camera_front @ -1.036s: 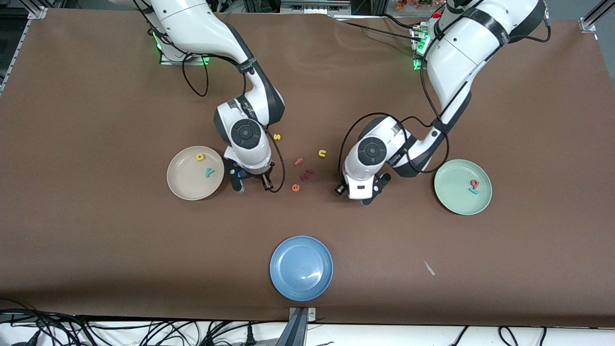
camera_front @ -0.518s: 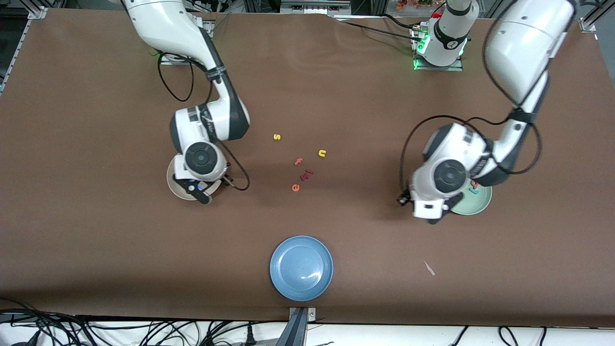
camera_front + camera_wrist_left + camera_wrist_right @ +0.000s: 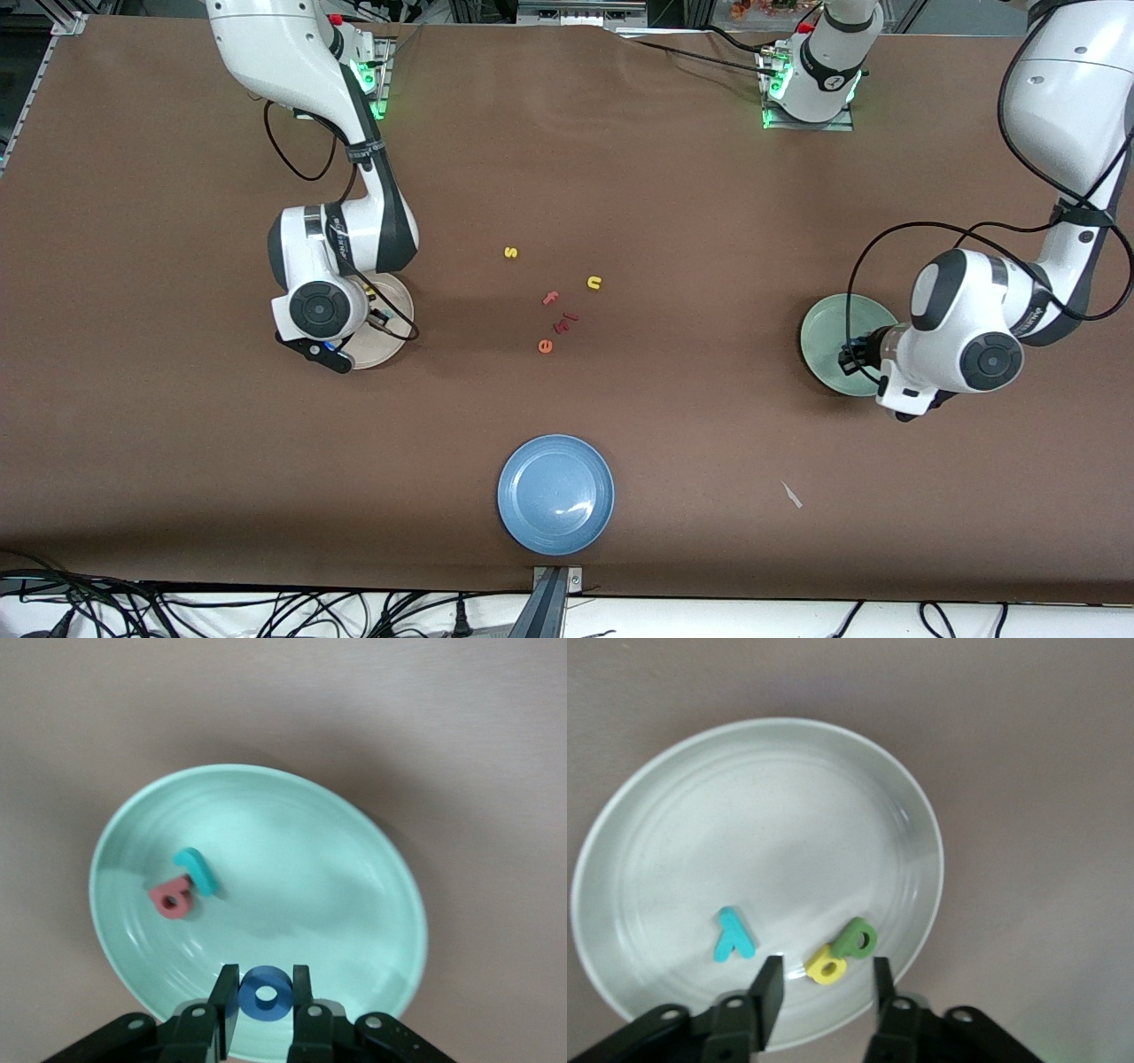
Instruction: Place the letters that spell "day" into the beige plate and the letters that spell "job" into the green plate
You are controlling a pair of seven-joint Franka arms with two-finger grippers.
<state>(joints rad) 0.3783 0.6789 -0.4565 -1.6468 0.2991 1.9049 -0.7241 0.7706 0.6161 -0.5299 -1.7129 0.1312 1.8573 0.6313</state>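
Probably robotics lab: arm bases [image 3: 806, 80] bolted to brown-covered table [image 3: 177, 443], loose cables [image 3: 266, 611].

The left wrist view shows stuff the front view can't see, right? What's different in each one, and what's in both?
Only the left wrist view shows the left claw shut on the blue o, plus the red b and teal j lying in the plate.

Only the front view shows the beige plate under the right claw, the blue plate and loose letters mid-table.

Both show the green plate and the brown table.

Three letters [image 3: 833, 952] in the beige plate [image 3: 673, 797]
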